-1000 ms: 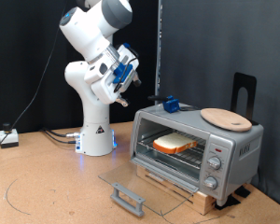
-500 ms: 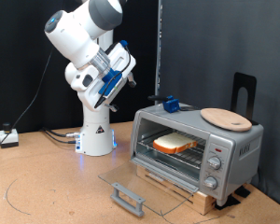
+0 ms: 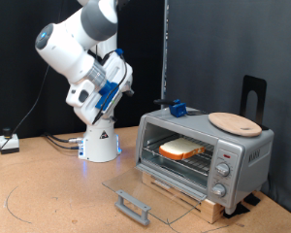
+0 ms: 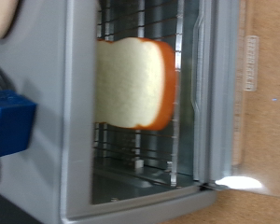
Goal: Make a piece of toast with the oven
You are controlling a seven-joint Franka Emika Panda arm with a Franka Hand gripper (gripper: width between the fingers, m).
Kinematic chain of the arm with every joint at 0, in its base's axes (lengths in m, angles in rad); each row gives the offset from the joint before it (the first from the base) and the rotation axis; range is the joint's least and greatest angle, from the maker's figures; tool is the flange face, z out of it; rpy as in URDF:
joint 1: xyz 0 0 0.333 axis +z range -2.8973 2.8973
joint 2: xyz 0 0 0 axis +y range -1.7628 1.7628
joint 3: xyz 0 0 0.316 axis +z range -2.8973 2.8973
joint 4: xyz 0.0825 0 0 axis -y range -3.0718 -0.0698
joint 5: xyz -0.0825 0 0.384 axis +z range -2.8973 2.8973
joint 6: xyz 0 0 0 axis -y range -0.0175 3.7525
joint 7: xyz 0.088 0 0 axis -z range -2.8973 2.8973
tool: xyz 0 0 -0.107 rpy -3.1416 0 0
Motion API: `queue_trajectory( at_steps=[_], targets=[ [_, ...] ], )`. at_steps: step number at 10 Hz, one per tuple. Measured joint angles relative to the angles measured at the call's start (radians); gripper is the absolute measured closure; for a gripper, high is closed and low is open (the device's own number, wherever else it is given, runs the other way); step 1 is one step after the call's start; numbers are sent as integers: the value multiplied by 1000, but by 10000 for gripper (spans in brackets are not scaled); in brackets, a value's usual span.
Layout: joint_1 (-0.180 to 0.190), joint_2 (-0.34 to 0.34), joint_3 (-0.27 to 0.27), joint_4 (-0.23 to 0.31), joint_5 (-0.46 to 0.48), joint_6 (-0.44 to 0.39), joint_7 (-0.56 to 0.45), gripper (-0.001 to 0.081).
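Note:
The piece of toast [image 3: 182,149] lies flat on the wire rack inside the oven [image 3: 244,155]. The oven's glass door [image 3: 145,186] hangs open, down to the table, with its grey handle [image 3: 133,206] at the front. The wrist view looks straight into the oven at the toast [image 4: 135,84] from some distance. My gripper [image 3: 123,70] is raised high at the exterior view's left of the oven, well away from it. Nothing shows between its fingers, and no fingers show in the wrist view.
A round wooden plate [image 3: 234,122] and a blue object [image 3: 177,109] sit on the oven's top. Two knobs [image 3: 221,171] are on the right of its front face. A black stand [image 3: 252,92] rises behind it. Cables [image 3: 19,199] lie on the table at the left.
The arm has moved slightly down and towards the exterior view's left, away from the oven. The toast, the open door and the plate have not moved.

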Motion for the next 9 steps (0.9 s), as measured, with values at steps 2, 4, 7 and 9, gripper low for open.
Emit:
queue_trajectory(
  at_steps=[2,4,7,9],
  targets=[
    [-20,65,-20,32,-35,23,-41,-1],
    [-40,126,-42,69,-83,39,-92,-1],
    [-63,200,-55,98,-129,141,-87,-1],
    [-63,205,-57,104,-149,86,-134,-1]
  ],
)
